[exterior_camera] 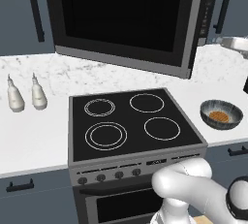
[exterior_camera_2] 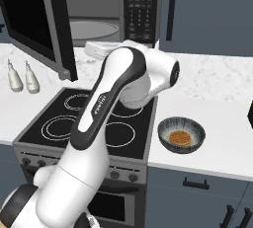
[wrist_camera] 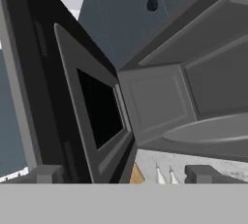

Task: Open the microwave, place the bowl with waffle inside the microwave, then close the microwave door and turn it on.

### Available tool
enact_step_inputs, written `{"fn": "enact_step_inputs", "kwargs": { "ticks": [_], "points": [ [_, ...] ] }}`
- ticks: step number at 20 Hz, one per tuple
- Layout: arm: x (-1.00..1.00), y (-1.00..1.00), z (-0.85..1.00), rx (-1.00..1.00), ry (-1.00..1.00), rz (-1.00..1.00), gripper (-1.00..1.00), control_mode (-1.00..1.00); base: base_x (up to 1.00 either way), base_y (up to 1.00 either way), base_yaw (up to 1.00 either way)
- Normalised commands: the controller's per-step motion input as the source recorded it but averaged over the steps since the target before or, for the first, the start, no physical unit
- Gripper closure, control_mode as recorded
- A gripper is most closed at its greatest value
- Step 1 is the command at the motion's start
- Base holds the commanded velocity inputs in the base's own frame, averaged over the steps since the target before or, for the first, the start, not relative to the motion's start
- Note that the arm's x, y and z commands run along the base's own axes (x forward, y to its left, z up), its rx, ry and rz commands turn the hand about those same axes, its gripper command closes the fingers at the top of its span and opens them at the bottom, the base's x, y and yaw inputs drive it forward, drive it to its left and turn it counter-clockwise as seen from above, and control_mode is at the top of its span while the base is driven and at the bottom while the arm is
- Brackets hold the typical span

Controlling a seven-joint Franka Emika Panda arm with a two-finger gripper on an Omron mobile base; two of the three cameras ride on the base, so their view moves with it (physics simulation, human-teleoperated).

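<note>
One step looks done: the microwave door hangs wide open. Claw is released, empty, facing the cavity. Next it needs to grab the bowl with the waffle on the tabletop right of the stove.

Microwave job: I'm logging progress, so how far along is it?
Done: the microwave door stands swung open, showing the turntable. In hand: nothing; the gripper is open, facing the cavity. Left: the bowl with the waffle sits on the counter beside the stove; loading, closing and starting remain.
</note>
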Motion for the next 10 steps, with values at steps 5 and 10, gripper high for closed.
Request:
{"fn": "enact_step_inputs", "kwargs": {
  "ticks": [5,10],
  "points": [
    [0.33,0.35,-0.24,0.00,0.00,0.05,-1.00,-1.00,0.00,0.00,0.00],
    [0.16,0.30,-0.03,0.00,0.00,0.03,-1.00,-1.00,0.00,0.00,0.00]
  ]
}}
